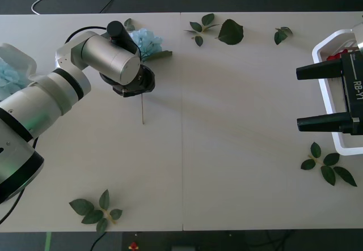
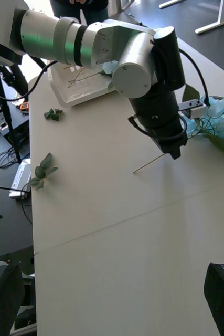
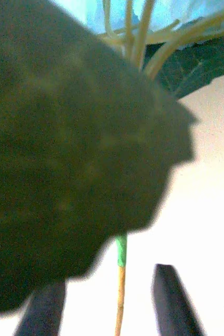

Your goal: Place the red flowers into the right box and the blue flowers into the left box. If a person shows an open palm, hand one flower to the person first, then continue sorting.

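Nearly done: one blue hydrangea (image 1: 145,41) left on the worktop (image 1: 227,120), left gripper (image 3: 112,299) fingers apart around its stem; right gripper (image 1: 317,98) open over the right box (image 1: 329,92)

Table (image 1: 227,120): left box (image 1: 14,58) at far left edge w/ flower heads in it; right box (image 1: 326,52) at far right edge. Hydrangea (image 1: 144,41) lies near back edge, left of centre seam, stem (image 1: 142,112) running toward front. Left gripper (image 1: 131,86) sits over stem, just in front of the head. Right gripper (image 1: 309,98) over right box's inner rim. Leaf sprigs (image 1: 218,30) scattered: back centre, front left, front right.
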